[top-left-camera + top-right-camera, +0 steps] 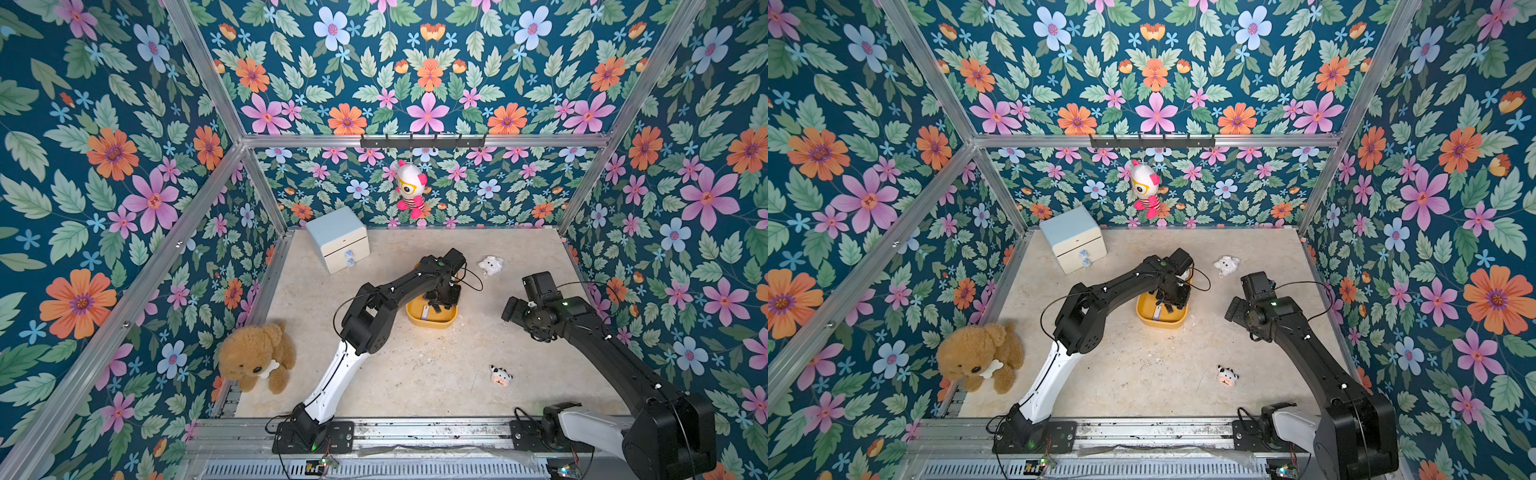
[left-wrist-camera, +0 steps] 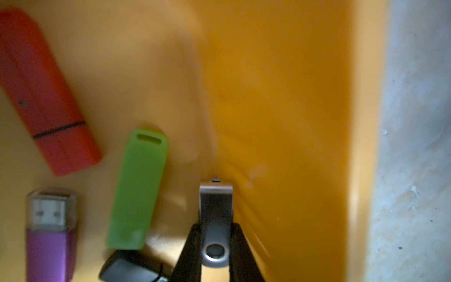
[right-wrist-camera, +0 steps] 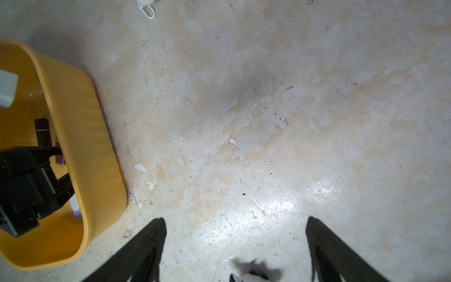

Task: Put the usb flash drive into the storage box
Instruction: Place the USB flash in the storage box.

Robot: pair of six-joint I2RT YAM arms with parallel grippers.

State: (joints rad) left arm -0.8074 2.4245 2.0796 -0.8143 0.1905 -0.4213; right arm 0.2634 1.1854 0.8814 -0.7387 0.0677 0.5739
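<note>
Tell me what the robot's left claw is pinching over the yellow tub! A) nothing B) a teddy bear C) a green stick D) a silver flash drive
D: the left wrist view shows the left gripper shut on the silver usb flash drive, just above the storage box and its yellow floor.

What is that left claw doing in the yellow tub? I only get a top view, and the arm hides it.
Observer: The left gripper is shut on a silver swivel usb flash drive, inside the storage box near one wall.
Visitor: Is the tub otherwise empty?
Observer: No. The left wrist view shows a red drive, a green drive and a purple drive lying on its floor.
Visitor: And the other claw?
Observer: The right gripper is open above the tabletop, holding nothing.
</note>
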